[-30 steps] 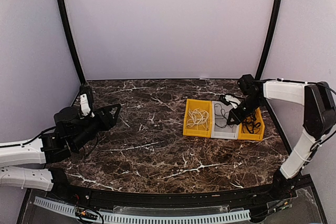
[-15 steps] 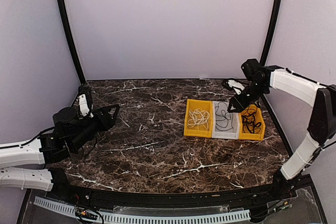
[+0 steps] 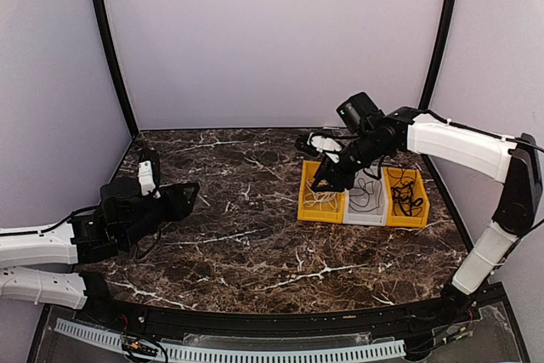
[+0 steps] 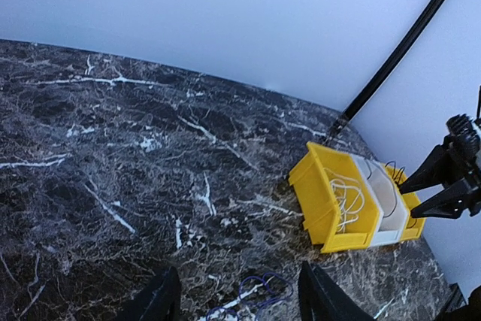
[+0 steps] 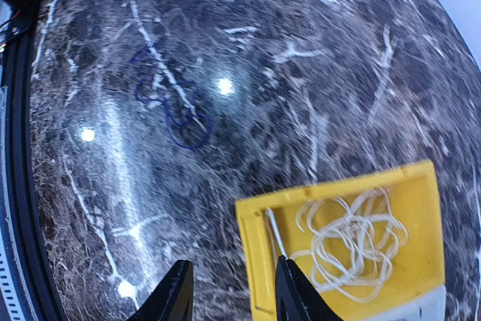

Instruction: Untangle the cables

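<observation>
White cables (image 3: 320, 195) lie bundled in the left yellow bin (image 3: 303, 197); in the right wrist view these white cables (image 5: 353, 234) sit just right of my fingers. A black cable (image 3: 365, 191) lies in the grey middle bin, and more black cables (image 3: 408, 201) fill the right yellow bin. On the table lies a thin blue cable (image 4: 259, 295), which the right wrist view shows as a blue cable (image 5: 169, 107) farther off. My left gripper (image 4: 239, 272) hovers open above it. My right gripper (image 5: 233, 262) is open and empty over the left bin's near rim.
The three bins stand side by side at the right of the dark marble table (image 3: 238, 235). A black frame post (image 4: 398, 50) rises behind them. Purple walls close the back and sides.
My right gripper opened, rose from the right-hand bins and swung left to the left yellow bin. My left arm dipped slightly.
</observation>
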You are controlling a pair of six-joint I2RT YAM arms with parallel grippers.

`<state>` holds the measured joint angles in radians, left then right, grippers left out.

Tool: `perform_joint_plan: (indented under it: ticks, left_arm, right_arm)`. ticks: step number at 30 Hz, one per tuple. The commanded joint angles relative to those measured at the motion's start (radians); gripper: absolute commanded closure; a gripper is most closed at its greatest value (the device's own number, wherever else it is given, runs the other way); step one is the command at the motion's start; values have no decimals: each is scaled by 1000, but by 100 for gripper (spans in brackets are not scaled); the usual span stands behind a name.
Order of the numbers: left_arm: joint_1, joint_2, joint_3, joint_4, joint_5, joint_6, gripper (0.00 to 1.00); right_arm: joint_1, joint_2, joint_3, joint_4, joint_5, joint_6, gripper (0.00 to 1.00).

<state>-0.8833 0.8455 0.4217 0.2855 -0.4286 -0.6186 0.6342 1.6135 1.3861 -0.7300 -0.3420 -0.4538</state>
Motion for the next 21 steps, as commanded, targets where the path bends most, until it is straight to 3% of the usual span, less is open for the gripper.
perform_joint_plan:
  ticks: [1, 7, 21]
  left_arm:
    - [5, 100, 34, -134, 56, -23, 44]
    - [7, 227, 55, -225, 93, -111, 45]
    - [15, 156, -127, -88, 194, -195, 45]
  right_arm:
    - [104, 89, 43, 89, -85, -85, 60]
    - [185, 313, 191, 83, -112, -80, 59]
    - [252, 690, 502, 14, -224, -13, 56]
